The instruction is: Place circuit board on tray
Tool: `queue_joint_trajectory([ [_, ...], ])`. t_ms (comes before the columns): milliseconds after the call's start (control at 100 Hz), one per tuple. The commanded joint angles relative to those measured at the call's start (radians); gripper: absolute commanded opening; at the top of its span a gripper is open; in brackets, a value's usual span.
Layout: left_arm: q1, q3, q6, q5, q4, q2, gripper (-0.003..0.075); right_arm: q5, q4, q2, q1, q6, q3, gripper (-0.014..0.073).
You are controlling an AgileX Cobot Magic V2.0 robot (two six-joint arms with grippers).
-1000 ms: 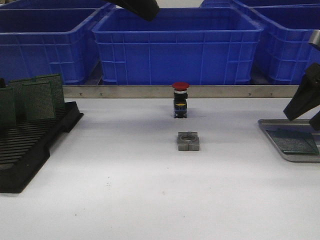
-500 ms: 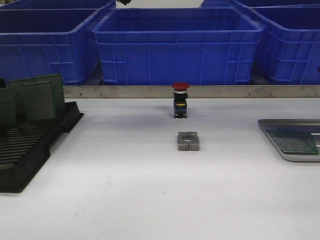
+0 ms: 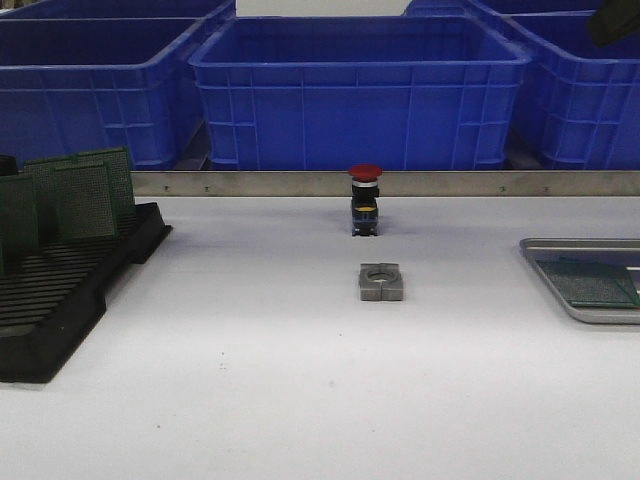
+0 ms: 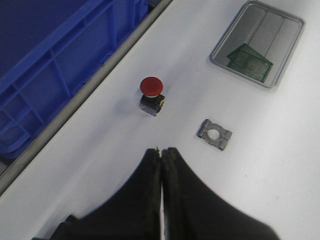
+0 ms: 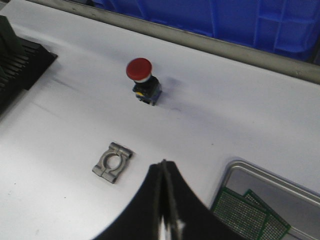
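Observation:
The silver tray lies at the table's right edge, partly cut off in the front view. Two green circuit boards lie flat in it, overlapping. The tray and boards also show in the left wrist view, and the tray and boards in the right wrist view. My left gripper is shut and empty, high over the table's middle. My right gripper is shut and empty, high beside the tray. Only a dark part of the right arm shows in the front view.
A black slotted rack at the left holds several upright green boards. A red push button and a grey metal clamp block stand mid-table. Blue crates stand behind a metal rail.
The right gripper has risen from beside the tray; only a dark bit shows at the top right. The left arm has left the top of the front view. The boards have not moved.

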Motion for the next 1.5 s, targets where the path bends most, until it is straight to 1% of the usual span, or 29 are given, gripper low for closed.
queue_joint_trajectory([
  [0,0.002,-0.021,-0.039,0.013,-0.012,-0.099,-0.002,-0.1,0.048,-0.106,0.039,-0.01,0.031,-0.0112],
  [120,0.002,-0.015,-0.097,-0.015,0.041,-0.157,-0.002,-0.206,0.077,-0.208,0.095,-0.01,0.121,-0.0112],
  [230,0.002,0.01,-0.145,-0.07,0.064,-0.216,-0.002,-0.293,0.085,-0.307,0.147,-0.01,0.202,-0.0112],
  [340,0.002,0.068,-0.17,-0.134,0.064,-0.292,-0.002,-0.347,0.085,-0.401,0.193,-0.01,0.271,-0.0112],
  [440,0.002,0.147,-0.186,-0.199,0.064,-0.374,-0.002,-0.375,0.085,-0.498,0.209,-0.01,0.33,-0.0112],
  [580,0.002,0.31,-0.186,-0.339,0.054,-0.52,-0.002,-0.409,0.086,-0.609,0.211,-0.01,0.402,-0.0112],
  [760,0.002,0.577,-0.186,-0.549,0.034,-0.744,-0.002,-0.428,0.086,-0.737,0.211,-0.01,0.487,-0.0112],
  [970,0.002,0.893,-0.185,-0.724,0.034,-1.032,-0.002,-0.433,0.086,-0.889,0.211,-0.01,0.576,-0.0112],
  [1070,0.002,1.023,-0.185,-0.766,0.031,-1.174,-0.002,-0.434,0.086,-0.963,0.211,-0.01,0.613,-0.0112],
  [1260,0.002,1.234,-0.185,-0.778,0.016,-1.427,-0.002,-0.431,0.086,-1.074,0.211,-0.01,0.682,-0.0112],
  [1380,0.002,1.333,-0.187,-0.803,0.007,-1.573,-0.002,-0.412,0.086,-1.116,0.211,-0.01,0.718,-0.0112],
  [1490,0.002,1.404,-0.187,-0.809,0.007,-1.668,-0.002,-0.402,0.086,-1.134,0.211,-0.01,0.739,-0.0112],
])
